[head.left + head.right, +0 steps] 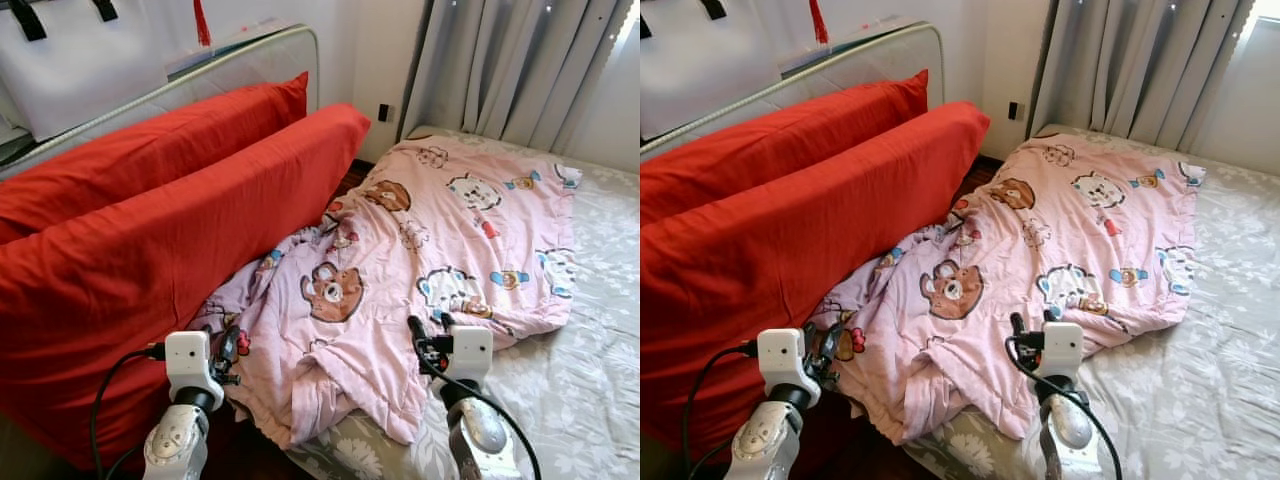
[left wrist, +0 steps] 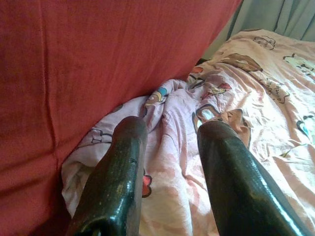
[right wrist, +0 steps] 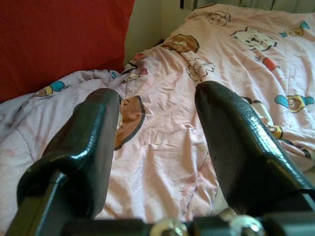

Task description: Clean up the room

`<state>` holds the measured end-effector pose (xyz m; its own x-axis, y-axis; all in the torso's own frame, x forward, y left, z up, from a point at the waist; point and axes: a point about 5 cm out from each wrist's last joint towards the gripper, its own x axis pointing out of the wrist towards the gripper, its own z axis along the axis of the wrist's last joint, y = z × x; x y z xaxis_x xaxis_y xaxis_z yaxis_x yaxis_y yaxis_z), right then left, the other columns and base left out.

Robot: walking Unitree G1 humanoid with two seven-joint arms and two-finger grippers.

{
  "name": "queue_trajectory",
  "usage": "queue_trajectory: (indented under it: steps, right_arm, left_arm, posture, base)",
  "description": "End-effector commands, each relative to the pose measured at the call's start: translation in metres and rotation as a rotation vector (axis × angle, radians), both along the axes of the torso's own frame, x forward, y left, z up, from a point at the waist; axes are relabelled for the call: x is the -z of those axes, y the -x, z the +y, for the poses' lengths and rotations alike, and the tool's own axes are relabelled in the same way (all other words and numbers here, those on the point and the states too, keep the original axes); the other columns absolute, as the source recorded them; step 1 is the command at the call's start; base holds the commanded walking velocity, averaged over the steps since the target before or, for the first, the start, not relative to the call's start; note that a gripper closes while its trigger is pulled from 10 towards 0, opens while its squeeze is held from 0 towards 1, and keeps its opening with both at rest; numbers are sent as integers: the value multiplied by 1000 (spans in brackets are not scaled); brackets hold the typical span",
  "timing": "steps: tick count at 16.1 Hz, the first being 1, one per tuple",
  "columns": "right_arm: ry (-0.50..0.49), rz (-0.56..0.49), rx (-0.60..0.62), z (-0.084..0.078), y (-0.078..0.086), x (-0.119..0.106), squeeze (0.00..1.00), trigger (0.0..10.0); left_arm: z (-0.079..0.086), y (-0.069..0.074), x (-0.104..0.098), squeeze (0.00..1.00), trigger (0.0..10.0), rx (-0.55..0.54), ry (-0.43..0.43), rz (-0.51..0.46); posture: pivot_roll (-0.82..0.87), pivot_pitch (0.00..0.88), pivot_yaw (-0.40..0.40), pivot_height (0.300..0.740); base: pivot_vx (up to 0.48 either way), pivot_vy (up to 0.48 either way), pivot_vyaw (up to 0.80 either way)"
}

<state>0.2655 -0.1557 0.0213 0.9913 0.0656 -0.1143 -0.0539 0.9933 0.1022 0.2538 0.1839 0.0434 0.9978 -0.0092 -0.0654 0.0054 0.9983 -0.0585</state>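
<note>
Pink cartoon-print blanket [image 1: 440, 230], red pillows [image 1: 150, 230]

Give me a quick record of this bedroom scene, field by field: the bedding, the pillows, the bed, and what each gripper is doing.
blanket: pink cartoon-print blanket, crumpled, spread unevenly over the bed, one edge bunched against the pillows
pillows: two long red pillows leaning along the headboard
mattress: grey floral sheet, bare on the robot's right
left gripper: left gripper open, over the bunched blanket edge beside the red pillow
right gripper: right gripper open, over the blanket's near edge
background: grey curtains behind the bed
</note>
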Motion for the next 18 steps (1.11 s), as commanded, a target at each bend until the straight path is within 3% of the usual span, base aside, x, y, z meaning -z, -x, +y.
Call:
queue_trajectory:
  steps: [1, 7, 10, 15, 18]
  right_arm:
    - [-3, -3, 3, 1, 0, -2, 0, 10000]
    - [21, 64, -25, 5, 0, 6, 0, 10000]
    - [19, 61, -28, 8, 1, 7, 0, 10000]
    - [15, 57, -21, 9, -3, 4, 0, 10000]
    - [26, 67, -42, 11, -4, 4, 0, 10000]
  left_arm:
    - [-5, -3, -6, 0, 10000, 16, -4, -17]
    - [-5, -7, -12, 0, 10000, 28, -15, -36]
    - [-7, -8, -13, 0, 10000, 32, -13, -34]
    - [-7, -9, -13, 0, 10000, 30, -14, -30]
    - [-10, -8, -12, 0, 10000, 27, -8, -25]
  posture:
    - [-5, 0, -1, 740]
    - [-8, 0, 5, 740]
    - [-6, 0, 5, 705]
    - [-4, 10, 3, 705]
    - [-2, 19, 2, 675]
  base:
    - [0, 0, 0]
    - [0, 0, 0]
    - [0, 0, 0]
    - [0, 0, 0]
    - [0, 0, 0]
